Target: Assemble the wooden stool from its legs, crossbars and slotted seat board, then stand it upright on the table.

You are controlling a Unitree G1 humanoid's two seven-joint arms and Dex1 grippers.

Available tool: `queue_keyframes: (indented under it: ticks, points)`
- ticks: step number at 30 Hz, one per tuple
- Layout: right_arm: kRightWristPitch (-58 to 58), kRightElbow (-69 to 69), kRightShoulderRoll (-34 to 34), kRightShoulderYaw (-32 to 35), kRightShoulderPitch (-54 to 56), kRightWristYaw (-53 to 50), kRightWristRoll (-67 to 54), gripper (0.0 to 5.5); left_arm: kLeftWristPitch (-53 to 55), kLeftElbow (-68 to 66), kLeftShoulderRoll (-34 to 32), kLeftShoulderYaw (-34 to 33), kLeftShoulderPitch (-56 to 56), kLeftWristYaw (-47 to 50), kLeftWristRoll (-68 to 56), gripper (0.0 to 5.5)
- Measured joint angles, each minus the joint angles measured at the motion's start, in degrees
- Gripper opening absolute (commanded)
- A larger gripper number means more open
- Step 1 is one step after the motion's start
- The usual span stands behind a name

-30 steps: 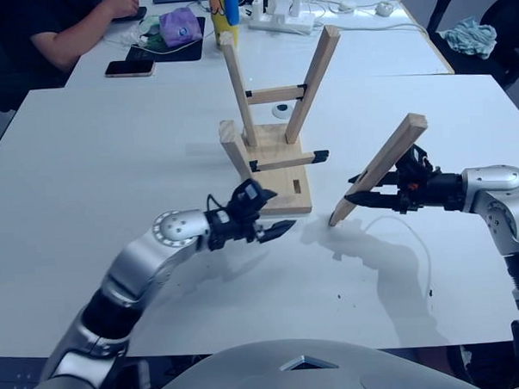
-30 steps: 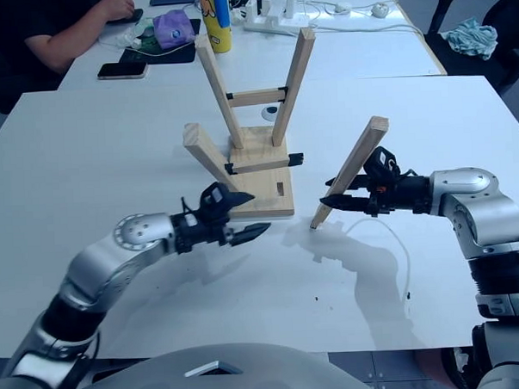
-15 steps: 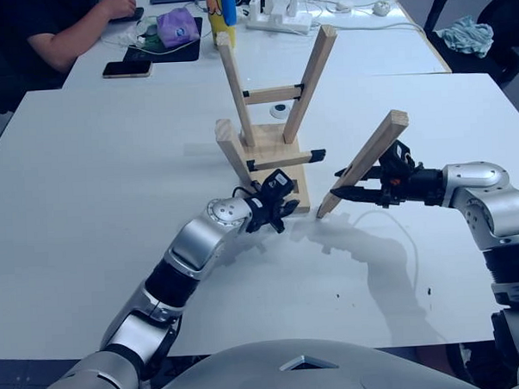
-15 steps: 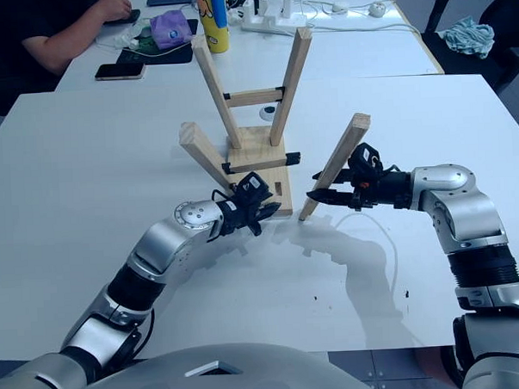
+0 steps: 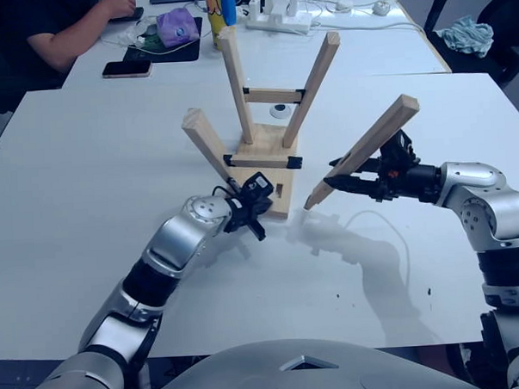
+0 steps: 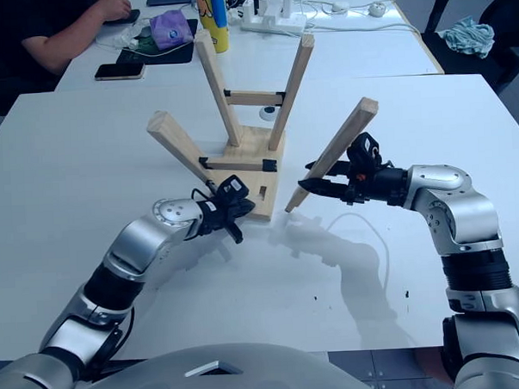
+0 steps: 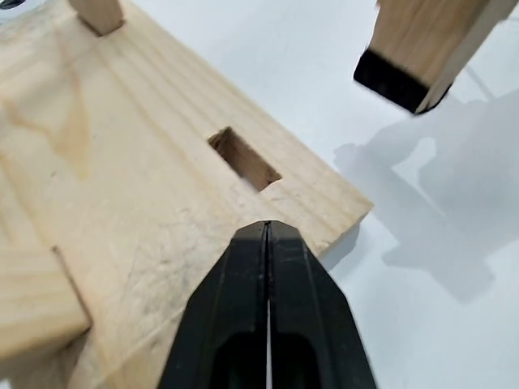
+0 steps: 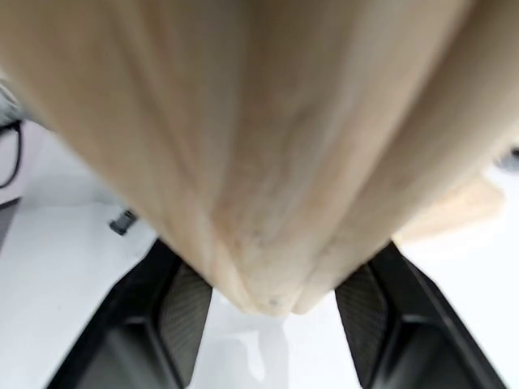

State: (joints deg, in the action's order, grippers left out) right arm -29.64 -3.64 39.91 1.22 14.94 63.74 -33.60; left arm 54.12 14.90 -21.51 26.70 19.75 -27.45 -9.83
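On the white table [image 5: 78, 177] the seat board [image 7: 146, 186] lies flat with 3 legs [image 5: 236, 83] pointing up, 2 joined by a crossbar and the third holding a crossbar with a free end. The left gripper [image 7: 266, 228], fingers pressed together, rests its tips on the board just beside an open slot [image 7: 243, 158]. The right gripper [image 6: 312, 175] pinches the loose leg [image 5: 369, 142], tilted, its black-capped end off the board's corner and apart from the slot. A thin white cable [image 5: 390, 219] lies under the right arm. On the far table sit a phone [image 5: 127, 69], yellow bottle [image 5: 224, 6] and power strip [image 5: 280, 23].
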Motion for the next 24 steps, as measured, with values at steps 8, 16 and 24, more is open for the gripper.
queue_keyframes:
  ticks: [8,16,24]
  points:
    - [-0.65,-2.03,-3.49,0.02,-1.06,-2.22,-0.58,2.04,-2.30,0.40,-1.91,-5.00,-4.12,-1.73,-1.46,0.00]
    - [1.85,-2.19,-8.64,-1.09,-0.52,-4.58,0.35,2.04,-4.65,-3.66,-1.62,-9.99,-3.97,-1.69,-1.52,0.00]
    - [6.67,0.45,-11.86,-2.91,-0.42,-6.12,3.92,2.04,-5.23,-4.56,-1.10,-10.87,-4.24,-1.89,-1.99,0.00]
